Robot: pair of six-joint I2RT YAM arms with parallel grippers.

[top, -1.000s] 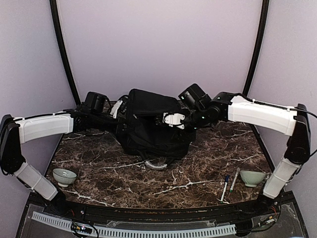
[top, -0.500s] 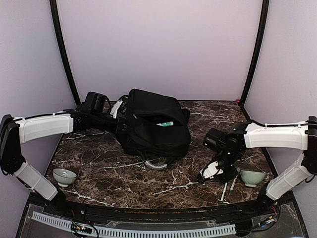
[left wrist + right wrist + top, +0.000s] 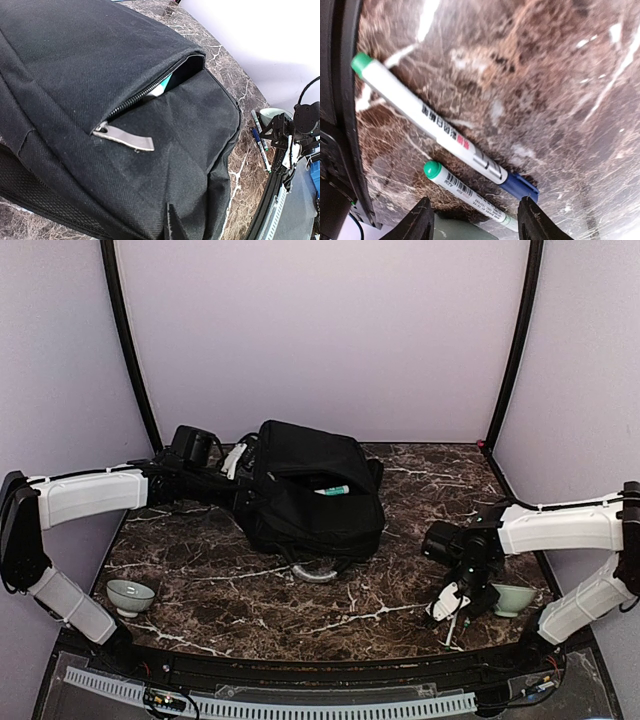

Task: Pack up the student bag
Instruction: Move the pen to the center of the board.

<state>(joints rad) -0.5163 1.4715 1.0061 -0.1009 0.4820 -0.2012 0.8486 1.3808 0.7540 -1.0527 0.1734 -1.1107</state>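
The student bag (image 3: 315,502), a large black backpack, lies at the table's middle back with its front pocket unzipped. A teal-tipped marker (image 3: 333,490) sticks out of the pocket and also shows in the left wrist view (image 3: 162,89). My left gripper (image 3: 238,462) is at the bag's left side, shut on a fold of its fabric (image 3: 172,220). My right gripper (image 3: 450,602) is open and empty, pointing down at the front right. Below it lie a blue-capped marker (image 3: 435,127) and a green-capped marker (image 3: 470,192), the green one between my fingertips (image 3: 422,220).
A pale green bowl (image 3: 512,597) sits just right of my right gripper, its rim beside the jaws (image 3: 465,231). A second bowl (image 3: 130,595) sits at the front left. A silver zipper pull (image 3: 125,137) lies on the bag. The bag's grey handle loop (image 3: 315,573) points toward me.
My right arm left the bag's pocket, swung to the front right and came down over the two markers. A marker stays in the pocket. The left arm has not moved.
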